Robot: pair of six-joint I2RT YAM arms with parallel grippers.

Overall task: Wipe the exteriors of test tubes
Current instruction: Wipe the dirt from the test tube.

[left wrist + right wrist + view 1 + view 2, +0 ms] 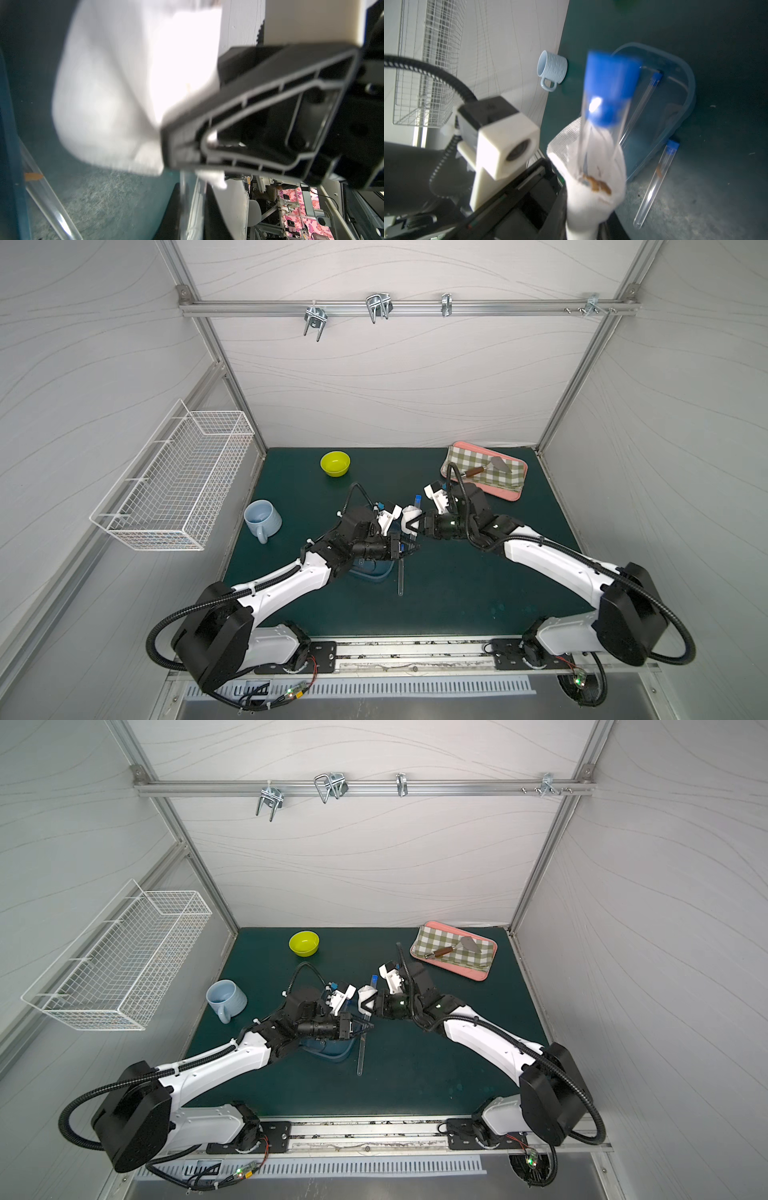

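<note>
Where the two arms meet above the dark green table point(457, 605), a clear blue bin point(683, 87) sits partly under the left arm. The right gripper point(409, 526) is closed on a white cloth point(591, 203), which wraps the raised test tube point(606, 99) below its blue cap. The left gripper point(411, 547) is closed on that tube's lower end. A second tube point(641, 104) lies inside the bin. A third tube point(656, 182), bearing an orange mark, lies on the table just beside the bin.
</note>
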